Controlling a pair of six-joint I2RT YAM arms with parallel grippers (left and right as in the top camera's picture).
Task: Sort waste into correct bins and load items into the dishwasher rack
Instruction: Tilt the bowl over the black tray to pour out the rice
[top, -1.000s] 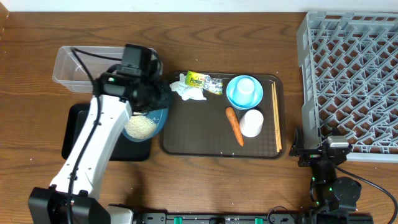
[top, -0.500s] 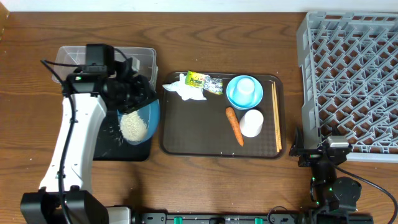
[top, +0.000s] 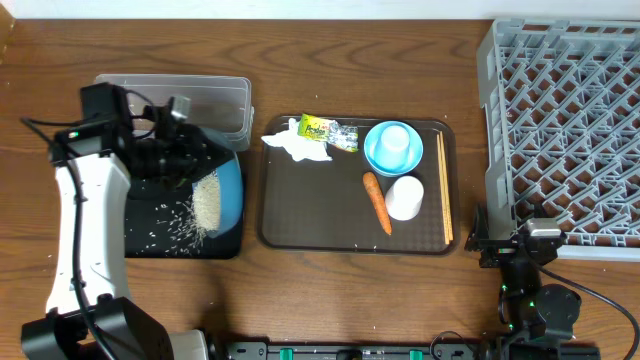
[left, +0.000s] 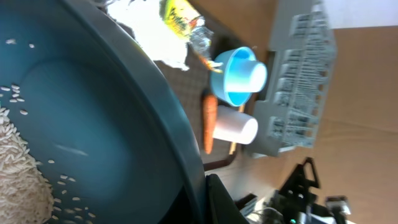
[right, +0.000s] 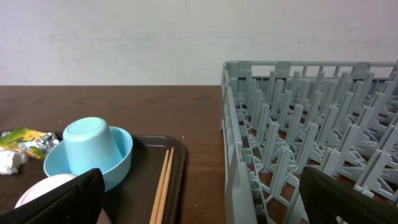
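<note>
My left gripper (top: 188, 158) is shut on the rim of the wide blue bowl (top: 228, 190), holding it tipped on edge over the black tray (top: 218, 247). Rice (top: 205, 200) slides out and grains lie scattered on the tray. In the left wrist view the bowl (left: 112, 124) fills the left half of the frame, with rice (left: 18, 180) at its low side. On the brown tray (top: 310, 215) lie the tissue (top: 300, 147), wrapper (top: 328, 130), carrot (top: 377, 203), upturned light-blue cup (top: 393, 140), white cup (top: 404, 197) and chopsticks (top: 444, 190). My right gripper (right: 199, 199) is open and empty beside the rack (top: 565, 130).
The clear tub (top: 215, 100) stands just behind the black tray, touching the left arm's space. The light-blue cup sits in a light-blue dish (right: 121, 158). The rack's near wall (right: 236, 155) is close on the right gripper's right.
My left arm has swung left with the blue bowl, from the brown tray's edge to over the black tray. The bowl has tilted and rice has spilled onto the tray. The right arm is still.
</note>
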